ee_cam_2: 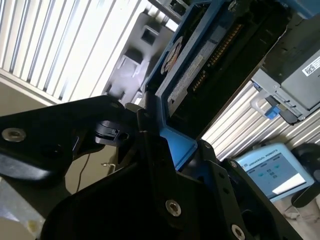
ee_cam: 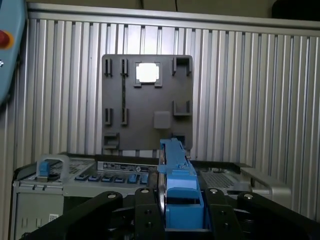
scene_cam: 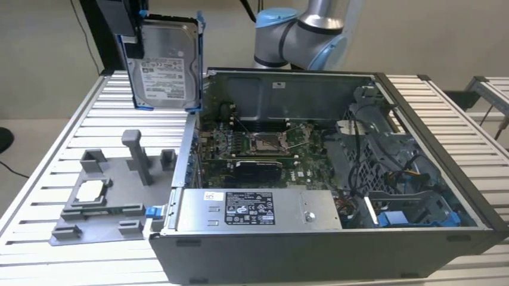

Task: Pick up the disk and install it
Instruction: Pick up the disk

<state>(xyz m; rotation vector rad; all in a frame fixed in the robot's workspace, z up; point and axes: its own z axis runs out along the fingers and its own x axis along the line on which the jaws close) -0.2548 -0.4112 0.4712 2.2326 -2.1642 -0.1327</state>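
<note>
The disk (scene_cam: 163, 65), a silver hard drive with a white label in a blue bracket, hangs upright in the air above the table's far corner at the exterior view's left. My black gripper (scene_cam: 137, 27) is shut on its upper edge. In the first wrist view the disk (ee_cam: 175, 167) shows edge-on between my fingers (ee_cam: 148, 216), with the gripper (ee_cam: 181, 212) closed on the blue bracket. The second wrist view shows the disk's underside (ee_cam_2: 200, 65) reaching out from the gripper (ee_cam_2: 172, 145).
The open computer case (scene_cam: 445, 179) lies on the slatted table (scene_cam: 104, 113), with the motherboard (scene_cam: 263, 149) and a grey power supply box (scene_cam: 254, 208) inside. A grey fixture plate (scene_cam: 119, 208) beside it carries a small silver chip (scene_cam: 89, 190). The arm's base (scene_cam: 302, 30) stands behind the case.
</note>
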